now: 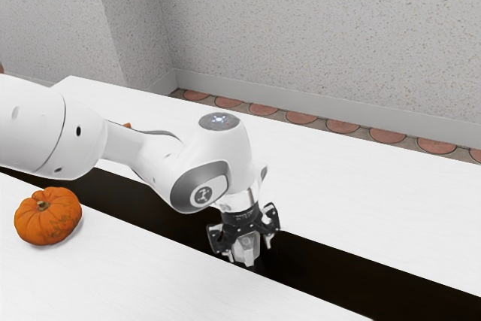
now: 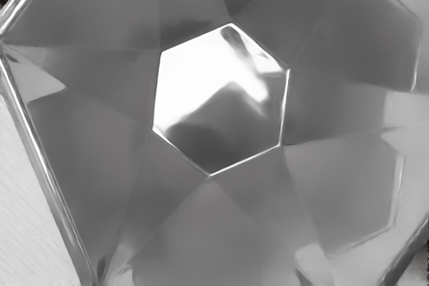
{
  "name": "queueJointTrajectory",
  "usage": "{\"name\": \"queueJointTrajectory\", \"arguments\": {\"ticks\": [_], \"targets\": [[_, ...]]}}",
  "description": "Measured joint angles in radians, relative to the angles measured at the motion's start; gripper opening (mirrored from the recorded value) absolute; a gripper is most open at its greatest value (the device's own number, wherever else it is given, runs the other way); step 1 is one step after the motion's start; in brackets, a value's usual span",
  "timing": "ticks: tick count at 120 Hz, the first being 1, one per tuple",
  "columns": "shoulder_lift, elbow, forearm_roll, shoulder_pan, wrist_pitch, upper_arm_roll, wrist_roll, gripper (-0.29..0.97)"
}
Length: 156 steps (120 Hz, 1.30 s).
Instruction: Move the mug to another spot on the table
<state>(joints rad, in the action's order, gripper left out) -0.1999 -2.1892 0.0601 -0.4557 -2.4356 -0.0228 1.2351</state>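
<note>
In the wrist view I look straight down into the mug [image 2: 221, 98], a silvery faceted cup with a bright hexagonal bottom, right under my hand. In the exterior view my gripper [image 1: 245, 252] points down over the dark strip between the two white surfaces. A pale piece of the mug [image 1: 246, 250] shows between the black fingers, which stand open on both sides of it. The rest of the mug is hidden by my hand.
An orange pumpkin [image 1: 47, 215] lies on the near white table [image 1: 120, 276] at the exterior view's left. A second white surface [image 1: 361, 186] runs behind the dark strip [image 1: 338, 268]. Textured walls and a tiled floor stand beyond.
</note>
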Motion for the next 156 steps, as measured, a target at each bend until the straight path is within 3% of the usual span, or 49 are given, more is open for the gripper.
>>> {"name": "queueJointTrajectory", "arguments": {"ticks": [23,45,94,156], "targets": [[0.001,0.0,-0.001,0.0,-0.003,0.0,0.061,0.2],[0.013,0.0,-0.004,0.0,0.003,-0.001,0.106,0.06],[0.071,0.005,-0.091,0.001,0.072,-0.016,0.181,-0.02],[0.1,0.011,-0.212,0.003,0.15,-0.162,0.246,-0.05]]}}
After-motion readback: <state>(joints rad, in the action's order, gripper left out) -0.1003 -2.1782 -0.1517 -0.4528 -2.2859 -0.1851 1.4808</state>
